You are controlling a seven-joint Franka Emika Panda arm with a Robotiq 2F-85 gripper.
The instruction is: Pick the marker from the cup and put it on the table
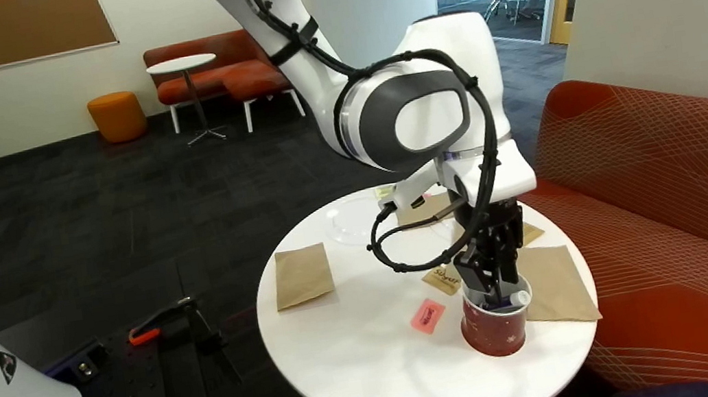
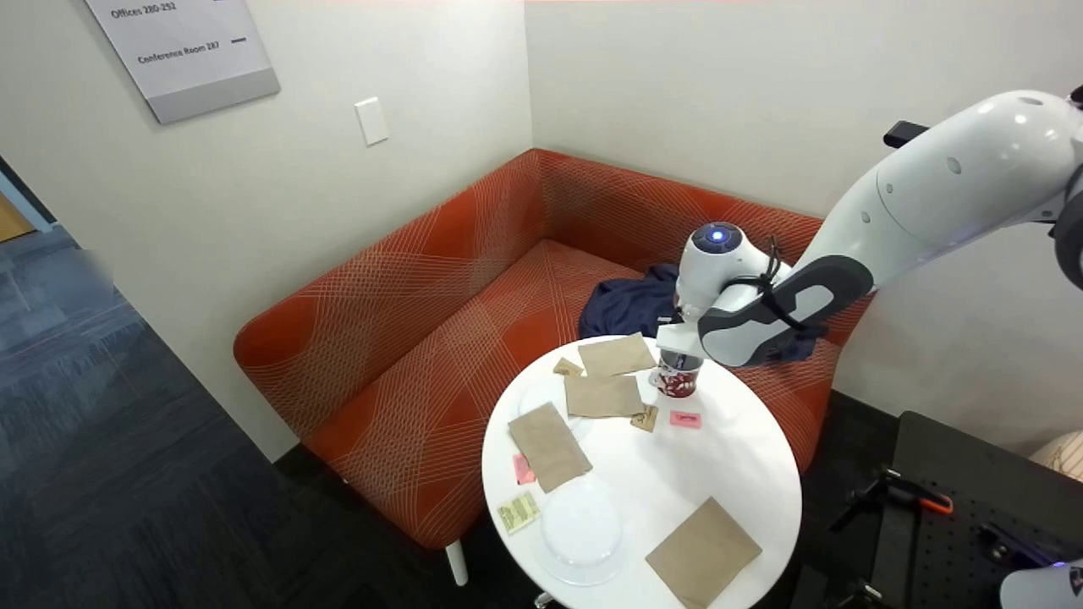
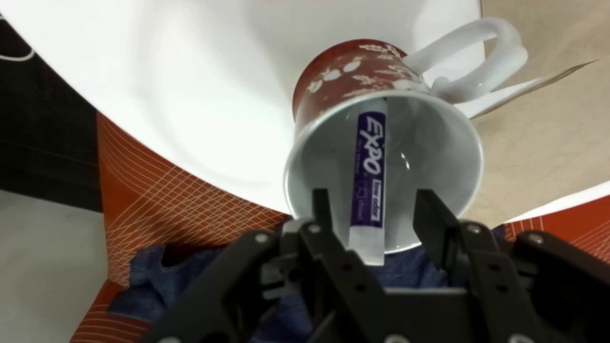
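The cup [image 1: 494, 334], a dark red mug with a pale inside, stands upright on the round white table [image 1: 363, 363]; it also shows in an exterior view [image 2: 677, 382] and in the wrist view [image 3: 355, 71]. The marker [image 3: 369, 166] leans inside the cup, with a purple label and a white end that reaches past the rim toward my gripper. Its pale end shows in an exterior view [image 1: 518, 299]. My gripper [image 3: 373, 193] points down at the cup's mouth, open, one finger on each side of the marker with gaps visible. The arm hides most of the gripper in an exterior view.
A tan napkin [image 1: 554, 284] lies beside the cup, its edge raised near the handle [image 3: 505, 52]. A red packet [image 1: 427, 316] and a sugar packet [image 1: 443, 279] lie near. A clear plate [image 2: 582, 524] and more napkins [image 2: 704, 554] are on the table. A red sofa [image 2: 457, 381] borders it.
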